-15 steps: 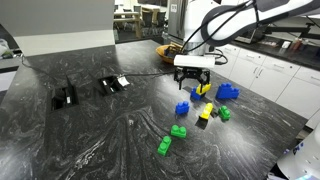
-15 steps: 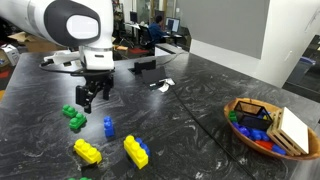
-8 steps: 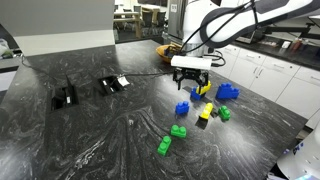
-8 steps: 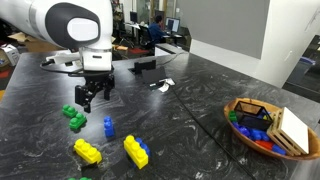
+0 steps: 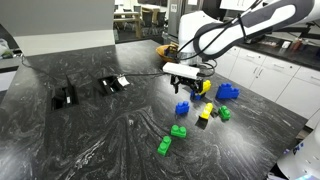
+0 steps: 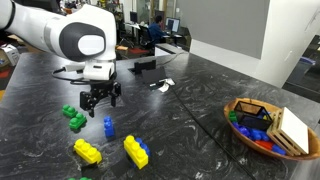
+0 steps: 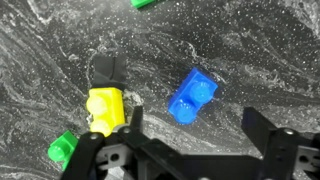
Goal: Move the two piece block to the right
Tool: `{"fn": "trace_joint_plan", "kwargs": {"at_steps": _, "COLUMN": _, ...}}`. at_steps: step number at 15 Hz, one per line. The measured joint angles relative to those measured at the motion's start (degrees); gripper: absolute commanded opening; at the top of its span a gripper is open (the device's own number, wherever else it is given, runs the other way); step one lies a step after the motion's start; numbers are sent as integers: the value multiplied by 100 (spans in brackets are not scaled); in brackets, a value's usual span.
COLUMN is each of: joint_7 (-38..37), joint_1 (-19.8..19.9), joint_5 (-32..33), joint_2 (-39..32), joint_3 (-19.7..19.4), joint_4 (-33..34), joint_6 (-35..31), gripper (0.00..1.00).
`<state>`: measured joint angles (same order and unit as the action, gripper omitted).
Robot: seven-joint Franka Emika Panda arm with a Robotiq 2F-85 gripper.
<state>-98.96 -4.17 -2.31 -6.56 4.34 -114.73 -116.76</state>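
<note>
The gripper (image 7: 195, 128) has its fingers spread wide with nothing between them, hanging over the dark table (image 5: 100, 140). In the wrist view the two piece block (image 7: 193, 97) sits at 12 o'clock of the finger gap, with a yellow block (image 7: 104, 108) at its 9 o'clock. It looks like there's no contact, but that's hard to judge from this angle

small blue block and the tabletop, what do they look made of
Small blue block: probably moulded plastic, smooth and slightly glossy, given its saturated uniform colour and crisp round studs. Tabletop: looks like polished dark stone or a stone-look laminate, with white veining and soft reflections.
</note>
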Motion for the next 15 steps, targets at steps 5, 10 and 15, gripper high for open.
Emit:
{"fn": "trace_joint_plan", "kwargs": {"at_steps": 5, "joint_7": -1694, "joint_1": -154, "joint_5": 718, "joint_2": -337, "joint_3": -39, "joint_4": -8, "joint_6": -330, "gripper": 100}}
{"fn": "trace_joint_plan", "kwargs": {"at_steps": 10, "joint_7": -2182, "joint_1": -197, "joint_5": 770, "joint_2": -423, "joint_3": -61, "joint_4": -97, "joint_6": -331, "gripper": 100}}
{"fn": "trace_joint_plan", "kwargs": {"at_steps": 15, "joint_7": -2044, "joint_1": -198, "joint_5": 269, "joint_2": -467, "joint_3": -50, "joint_4": -244, "joint_6": -428, "gripper": 100}}
